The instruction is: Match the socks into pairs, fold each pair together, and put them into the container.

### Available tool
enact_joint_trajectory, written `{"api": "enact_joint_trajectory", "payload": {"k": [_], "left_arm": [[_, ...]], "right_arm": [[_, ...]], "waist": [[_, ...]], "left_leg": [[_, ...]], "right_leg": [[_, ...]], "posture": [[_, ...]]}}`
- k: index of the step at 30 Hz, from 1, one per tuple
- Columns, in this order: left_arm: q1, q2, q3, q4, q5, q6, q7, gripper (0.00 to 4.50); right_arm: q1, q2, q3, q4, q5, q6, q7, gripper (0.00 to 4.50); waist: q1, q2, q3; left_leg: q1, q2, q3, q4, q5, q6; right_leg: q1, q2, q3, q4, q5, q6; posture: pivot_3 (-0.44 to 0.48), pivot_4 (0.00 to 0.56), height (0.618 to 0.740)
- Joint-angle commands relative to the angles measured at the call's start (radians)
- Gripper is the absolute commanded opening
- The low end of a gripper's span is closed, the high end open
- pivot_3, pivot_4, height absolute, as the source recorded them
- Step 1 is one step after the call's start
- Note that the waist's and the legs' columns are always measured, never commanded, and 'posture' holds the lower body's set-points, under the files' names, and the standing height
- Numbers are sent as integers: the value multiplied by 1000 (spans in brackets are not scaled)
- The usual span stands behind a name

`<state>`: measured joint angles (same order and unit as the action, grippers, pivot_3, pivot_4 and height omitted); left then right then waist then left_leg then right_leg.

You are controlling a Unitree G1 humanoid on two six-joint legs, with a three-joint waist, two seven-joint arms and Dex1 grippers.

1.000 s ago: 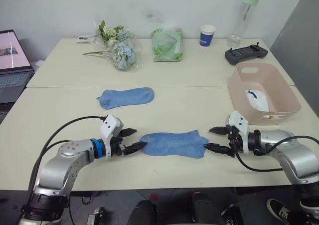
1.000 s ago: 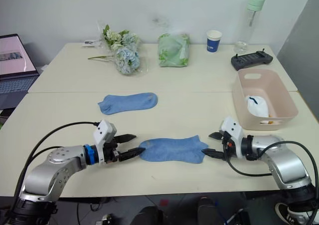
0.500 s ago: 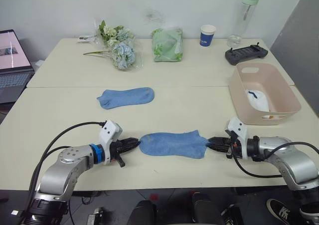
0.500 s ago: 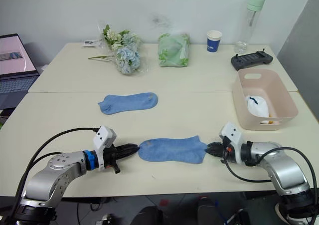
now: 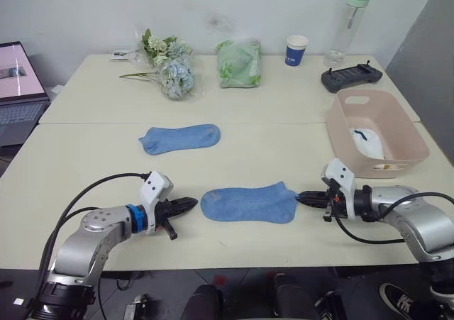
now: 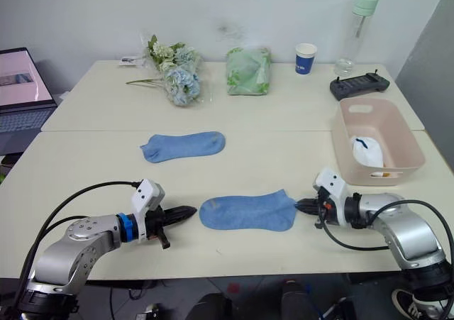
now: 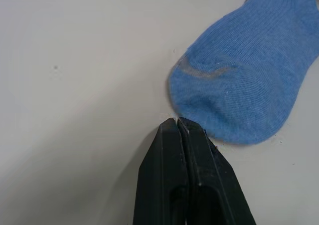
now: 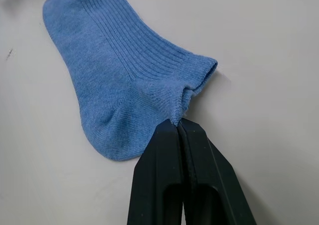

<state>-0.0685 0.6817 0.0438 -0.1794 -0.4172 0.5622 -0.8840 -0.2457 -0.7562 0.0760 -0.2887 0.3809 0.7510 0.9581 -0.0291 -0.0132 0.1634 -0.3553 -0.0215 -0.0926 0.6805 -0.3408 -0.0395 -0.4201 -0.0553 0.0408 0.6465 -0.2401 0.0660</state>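
Observation:
A light blue sock (image 5: pixel 248 203) lies flat near the table's front edge, between my two grippers. My left gripper (image 7: pixel 177 120) is shut with nothing between its fingers, its tip just beside the sock's toe (image 7: pixel 234 90). My right gripper (image 8: pixel 177 120) is shut on the cuff end of that sock, and the cloth bunches at the fingertips. A second light blue sock (image 5: pixel 179 138) lies flat farther back on the left. The pale pink container (image 5: pixel 339 130) stands at the right with a white sock (image 5: pixel 367 142) inside.
Along the back of the table stand a flower bunch (image 5: pixel 170 68), a green plastic-wrapped bundle (image 5: pixel 237 63), a blue-and-white cup (image 5: pixel 295 50), a clear bottle (image 5: pixel 347 25) and a black controller (image 5: pixel 351 77). A laptop (image 5: pixel 18 86) sits at the far left.
Both grippers have shut. The right one closed on the sock's cuff. The left one closed at the toe, and a small gap now shows between it and the sock.

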Motion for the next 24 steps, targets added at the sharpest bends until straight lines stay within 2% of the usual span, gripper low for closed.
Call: {"api": "enact_joint_trajectory", "payload": {"k": [1, 9, 12, 18, 22, 24], "left_arm": [[-21, 4, 6, -4, -4, -6, -6, 0], [-29, 1, -9, 10, 10, -21, -5, 0], [-36, 11, 14, 15, -2, -25, -14, 0], [-50, 6, 41, 37, -5, -35, -5, 0], [-74, 0, 46, 34, -2, -69, -6, 0], [-96, -24, 49, -2, -40, -69, -12, 0]], "right_arm": [[-21, -9, -14, -18, 20, -6, 9, 44], [-14, -10, 4, 27, -3, -45, 16, 44], [-7, -20, -28, 51, 3, -72, 17, 610], [22, -35, -88, 113, 6, -138, 26, 2689], [2, 2, -132, 91, 45, -160, 4, 4080], [-6, 34, -120, 39, 59, -174, -4, 4080]], "waist": [[0, 0, 0], [0, 0, 0], [0, 0, 0], [0, 0, 0], [-1, 0, 0], [-1, 0, 0]], "left_leg": [[0, 0, 0, 0, 0, 0], [0, 0, 0, 0, 0, 0], [0, 0, 0, 0, 0, 0], [0, 0, 0, 0, 0, 0], [0, 0, 1, 0, 0, 0], [0, 0, 1, 0, 0, 0]], "right_leg": [[0, 0, 0, 0, 0, 0], [0, 0, 0, 0, 0, 0], [0, 0, 0, 0, 0, 0], [0, 0, 0, 0, 0, 0], [0, 0, 1, 0, 0, 0], [0, 0, 0, 1, 0, 0]], "posture": [[0, 150, 740], [0, 150, 740], [0, 150, 740], [0, 150, 740], [0, 150, 740], [0, 150, 740]]}}
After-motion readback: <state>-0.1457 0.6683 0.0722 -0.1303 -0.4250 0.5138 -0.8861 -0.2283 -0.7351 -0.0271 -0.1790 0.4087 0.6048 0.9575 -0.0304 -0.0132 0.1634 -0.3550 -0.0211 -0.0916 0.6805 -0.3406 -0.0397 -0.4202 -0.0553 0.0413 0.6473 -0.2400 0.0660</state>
